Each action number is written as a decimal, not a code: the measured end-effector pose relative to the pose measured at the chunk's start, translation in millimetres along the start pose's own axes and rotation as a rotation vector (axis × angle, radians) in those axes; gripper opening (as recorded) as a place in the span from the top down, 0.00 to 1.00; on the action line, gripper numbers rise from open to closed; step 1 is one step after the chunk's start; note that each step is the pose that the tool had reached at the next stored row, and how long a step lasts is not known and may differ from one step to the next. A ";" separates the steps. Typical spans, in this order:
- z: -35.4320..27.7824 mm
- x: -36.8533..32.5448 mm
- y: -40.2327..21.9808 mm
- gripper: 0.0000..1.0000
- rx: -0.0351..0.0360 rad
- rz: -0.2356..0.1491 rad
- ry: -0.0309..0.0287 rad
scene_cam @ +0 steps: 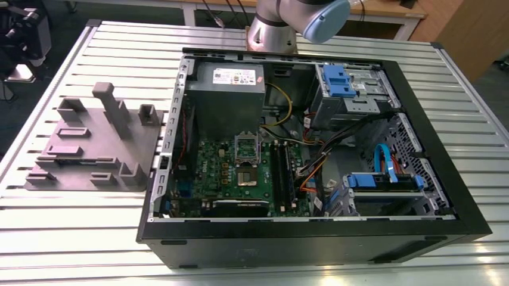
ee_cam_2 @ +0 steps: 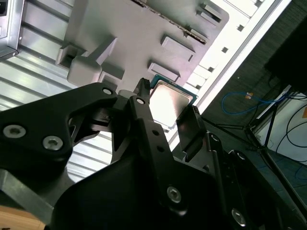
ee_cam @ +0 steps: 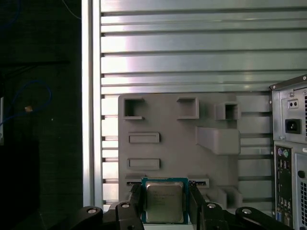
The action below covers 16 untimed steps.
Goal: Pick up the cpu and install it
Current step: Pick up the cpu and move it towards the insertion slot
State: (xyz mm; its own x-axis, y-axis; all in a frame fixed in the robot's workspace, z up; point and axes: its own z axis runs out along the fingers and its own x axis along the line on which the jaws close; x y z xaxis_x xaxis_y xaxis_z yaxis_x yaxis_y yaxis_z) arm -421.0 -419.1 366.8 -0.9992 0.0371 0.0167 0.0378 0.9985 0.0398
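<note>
The cpu (ee_cam: 164,200), a small flat square chip with a silvery top and a dark rim, sits between the black fingers (ee_cam: 135,201) of my gripper (ee_cam: 164,211), which is shut on it. In the second wrist view the cpu (ee_cam_2: 171,99) is clamped at its edges by the gripper (ee_cam_2: 168,115), tilted, well above the grey plastic plate (ee_cam_2: 144,38). In the first wrist view the plate (ee_cam: 177,143) lies far below the chip. The open computer case (scene_cam: 318,155) has its motherboard socket (scene_cam: 247,159) exposed, with the shiny frame standing open.
The grey plate with upright blocks (scene_cam: 95,143) lies on the ribbed metal table (scene_cam: 80,226) at the exterior view's left of the case. The arm's joint (scene_cam: 306,18) stands behind the case. The table's edge (ee_cam: 91,96) runs next to the plate. The case's rear panel (ee_cam: 290,143) is beside the plate.
</note>
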 end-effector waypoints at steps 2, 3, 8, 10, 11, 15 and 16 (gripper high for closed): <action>0.0 -0.5 0.0 0.53 0.0000 0.000 0.0000; 0.0 -0.8 0.0 0.53 0.0000 0.000 -0.0001; 0.0 -2.0 0.1 0.53 0.0000 0.000 0.0000; -0.1 -2.7 0.1 0.53 0.0001 0.000 0.0001; 0.0 -3.1 0.1 0.53 0.0000 0.000 0.0000; 0.0 -4.6 0.1 0.53 0.0000 0.000 -0.0001; 0.0 -4.9 0.2 0.53 -0.0001 0.000 -0.0001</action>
State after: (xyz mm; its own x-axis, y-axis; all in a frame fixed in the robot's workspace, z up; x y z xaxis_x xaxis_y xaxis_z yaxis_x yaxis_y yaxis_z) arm -416.1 -419.2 366.8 -0.9992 0.0371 0.0166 0.0377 0.9985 0.0398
